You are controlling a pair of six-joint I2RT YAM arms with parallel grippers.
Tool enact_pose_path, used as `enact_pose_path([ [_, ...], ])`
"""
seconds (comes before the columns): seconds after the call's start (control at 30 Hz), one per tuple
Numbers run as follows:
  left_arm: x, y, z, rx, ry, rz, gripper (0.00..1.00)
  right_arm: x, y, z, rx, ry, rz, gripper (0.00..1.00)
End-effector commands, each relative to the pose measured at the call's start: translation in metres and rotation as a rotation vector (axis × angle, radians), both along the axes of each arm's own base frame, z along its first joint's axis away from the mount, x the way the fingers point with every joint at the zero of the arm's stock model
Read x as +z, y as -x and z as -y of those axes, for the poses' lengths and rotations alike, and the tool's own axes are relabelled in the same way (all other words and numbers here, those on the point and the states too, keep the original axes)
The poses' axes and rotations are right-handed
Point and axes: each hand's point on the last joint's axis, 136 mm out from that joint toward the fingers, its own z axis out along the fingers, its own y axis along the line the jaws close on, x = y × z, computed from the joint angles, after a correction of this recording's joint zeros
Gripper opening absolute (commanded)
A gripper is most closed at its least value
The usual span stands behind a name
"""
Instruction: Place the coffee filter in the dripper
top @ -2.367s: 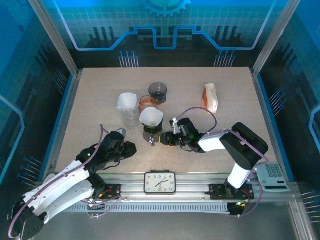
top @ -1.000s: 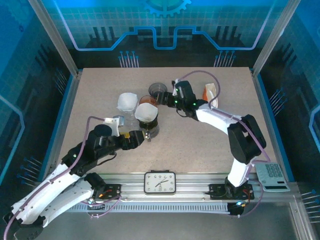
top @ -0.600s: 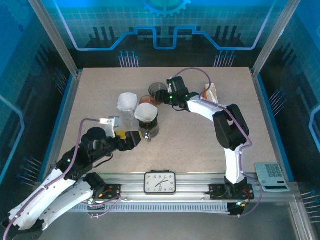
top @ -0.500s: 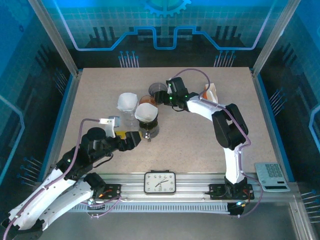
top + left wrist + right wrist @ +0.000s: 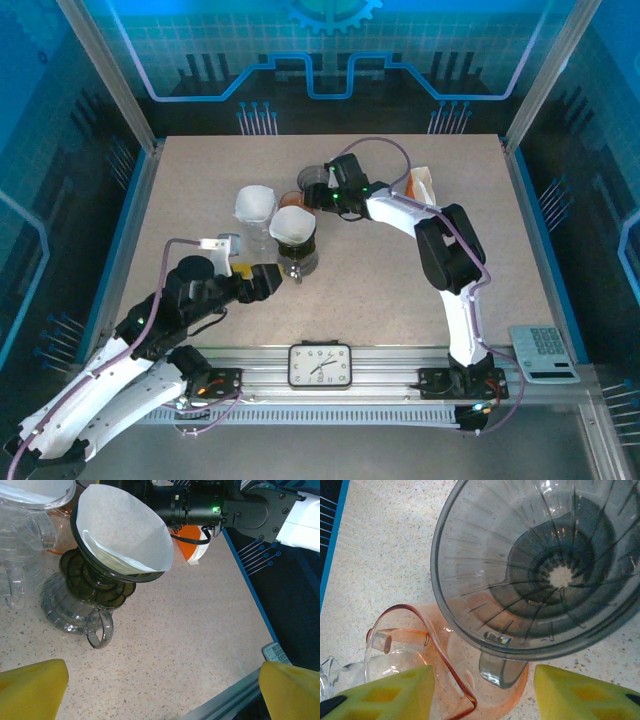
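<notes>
On table (image 5: 400, 280): left claw (image 5: 162, 687) gaping before coffee filter (image 5: 125, 530) in dripper (image 5: 95, 577); right claw (image 5: 485, 692) parted astride empty dripper (image 5: 530, 565) handle (image 5: 502, 670).

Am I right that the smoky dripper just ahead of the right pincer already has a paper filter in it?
Not quite: the smoky dripper just ahead of the right pincer is empty, as the right wrist view shows.

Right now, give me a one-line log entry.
left tool: open, empty | right tool: open at empty grey dripper | filter: seated in dark dripper on carafe
</notes>
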Motion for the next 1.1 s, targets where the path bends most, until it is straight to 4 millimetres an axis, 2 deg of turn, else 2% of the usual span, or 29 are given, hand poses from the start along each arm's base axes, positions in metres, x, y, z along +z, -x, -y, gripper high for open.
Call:
enact_pose_path([
  [0.0, -0.001, -0.001, -0.004, 0.014, -0.014, 0.015, 0.99, -0.010, 0.004, -0.005, 0.015, 0.052, -0.024, 0.54],
  [0.23, -0.003, -0.001, -0.005, 0.017, -0.013, 0.012, 0.99, -0.011, 0.004, -0.004, 0.008, 0.103, -0.019, 0.46],
  [0.57, -0.003, 0.000, -0.006, 0.020, -0.012, 0.014, 0.99, -0.010, 0.003, 0.002, -0.017, 0.154, -0.014, 0.31],
  [1.07, -0.004, 0.000, -0.006, 0.025, -0.005, 0.012, 0.99, 0.014, -0.005, 0.015, -0.071, 0.185, 0.047, 0.17],
])
